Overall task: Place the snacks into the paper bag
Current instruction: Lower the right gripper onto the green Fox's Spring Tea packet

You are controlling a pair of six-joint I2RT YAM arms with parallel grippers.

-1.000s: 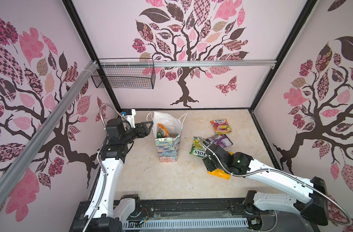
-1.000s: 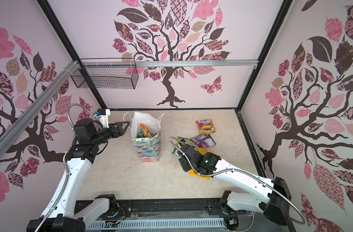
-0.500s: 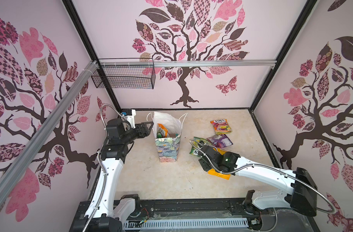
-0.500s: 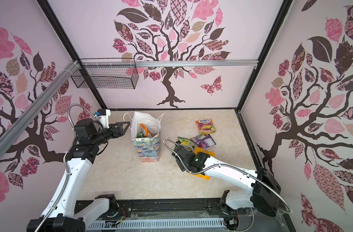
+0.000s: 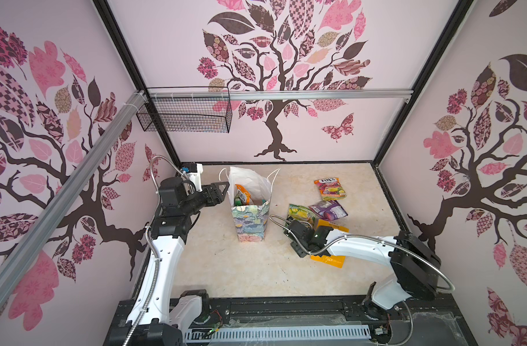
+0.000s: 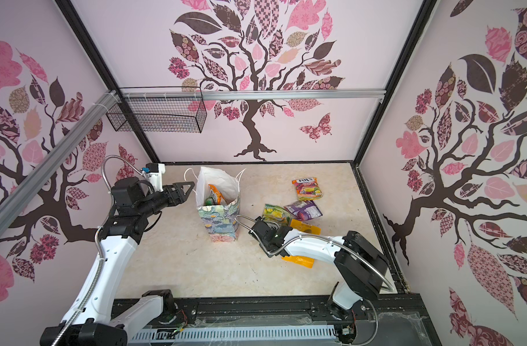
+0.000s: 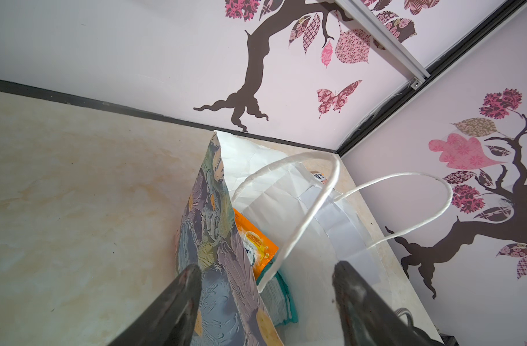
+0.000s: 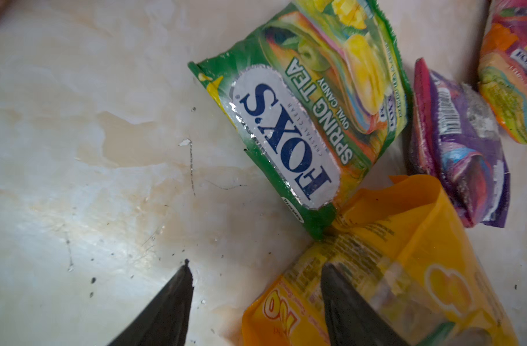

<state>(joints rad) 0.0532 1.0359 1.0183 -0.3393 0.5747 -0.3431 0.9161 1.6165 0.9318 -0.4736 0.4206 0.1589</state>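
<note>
My left tool (image 7: 266,265) stands wide apart at the rim of the paper bag (image 5: 250,221), one finger outside the printed wall and the other over the white inside. It holds nothing. The bag stands upright on the bench (image 5: 226,269), with an orange packet (image 5: 242,195) and a teal packet (image 7: 281,299) in it. My right tool (image 8: 255,265) is low, spread and empty. One tip is over bare bench, the other over the yellow packet (image 8: 406,254); I cannot tell whether it touches. Near it lie the green packet (image 8: 310,119), purple packet (image 8: 460,143) and multicoloured packet (image 5: 329,188).
</note>
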